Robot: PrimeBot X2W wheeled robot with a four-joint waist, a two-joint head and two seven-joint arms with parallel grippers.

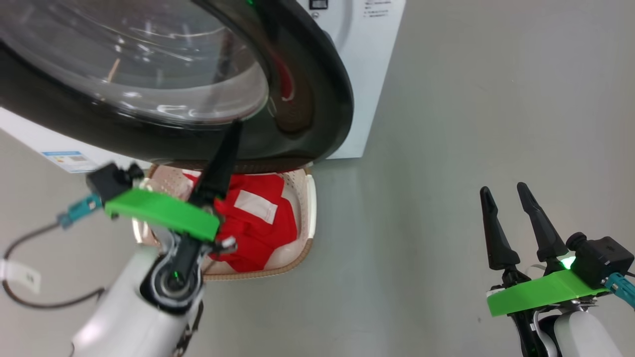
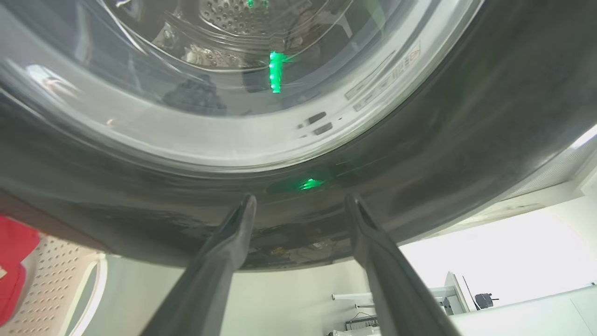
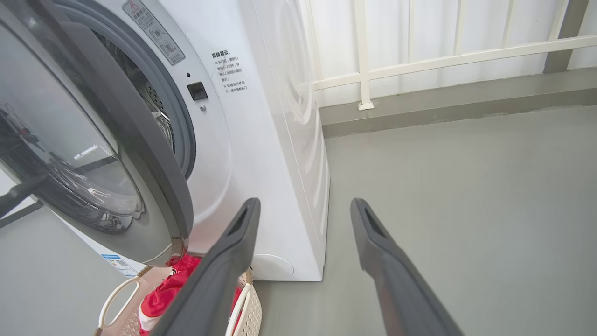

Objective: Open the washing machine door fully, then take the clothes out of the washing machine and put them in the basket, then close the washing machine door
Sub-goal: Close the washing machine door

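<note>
My left gripper (image 2: 301, 201) is up at the washing machine door (image 1: 307, 99), w/ its two fingers spread wide and nothing btw them. The tips are right at the glossy black rim, just below the clear glass window (image 1: 149, 59). If they really touch the rim or only stand very close, I cannot tell. In the head view one dark finger (image 1: 221, 163) of this gripper rises in front of the basket (image 1: 310, 198) and ends at the rim's inner edge.

The door is not shut: in the right wrist view it stands at an angle off the washing machine (image 3: 261, 140). The grey rubber ring (image 3: 184, 130) and a bit of the steel drum (image 3: 151, 95) show in the gap behind it.

The basket sits on the grey floor (image 1: 446, 124), directly under the door's lower edge, in front of the machine. The clothes (image 1: 253, 218) lie inside it: red fabric w/ a white patch on top.

My right gripper (image 1: 503, 191) is well apart from all this, low on the right side over bare floor. Its fingers point up, also wide open, holding nothing. Beside the machine a white railing (image 3: 419, 60) runs along the wall.
</note>
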